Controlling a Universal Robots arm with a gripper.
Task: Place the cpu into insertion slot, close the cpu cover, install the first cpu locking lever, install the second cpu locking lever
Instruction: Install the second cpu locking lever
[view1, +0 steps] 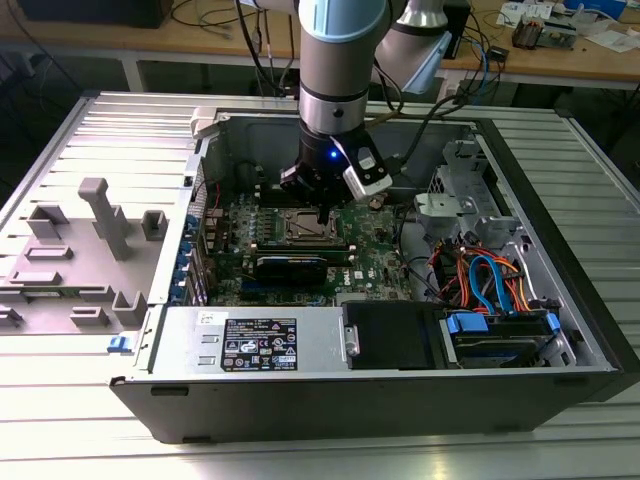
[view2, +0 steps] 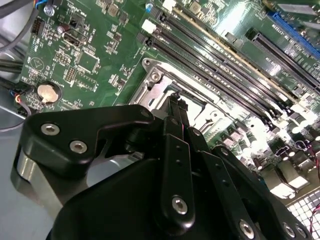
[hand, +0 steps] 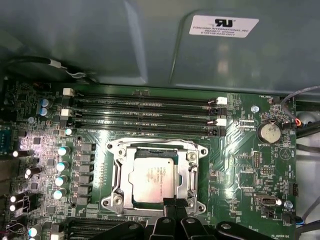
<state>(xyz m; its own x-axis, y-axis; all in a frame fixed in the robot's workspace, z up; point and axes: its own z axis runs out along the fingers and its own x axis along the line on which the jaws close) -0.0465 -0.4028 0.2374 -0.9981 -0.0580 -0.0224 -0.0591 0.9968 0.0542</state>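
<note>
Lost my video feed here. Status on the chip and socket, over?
Gripper at socket edge, jaws together. Chip seated in socket, cover down around it. Nothing in the way.

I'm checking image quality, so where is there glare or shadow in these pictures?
In the second wrist view, bright glare washes out the motherboard edge, and the gripper body is dark. In the first wrist view, the cpu top shines softly. In the exterior view, the case interior is dim.

My hand (view2: 176, 107) is matt black metal with bright steel screws. The cpu (hand: 152, 181) shows a dull, brushed silver-grey top; the cpu cover (hand: 190, 172) gleams as bare shiny metal. The motherboard (hand: 240, 170) is glossy green; the memory slots (hand: 145, 112) are black plastic.
</note>
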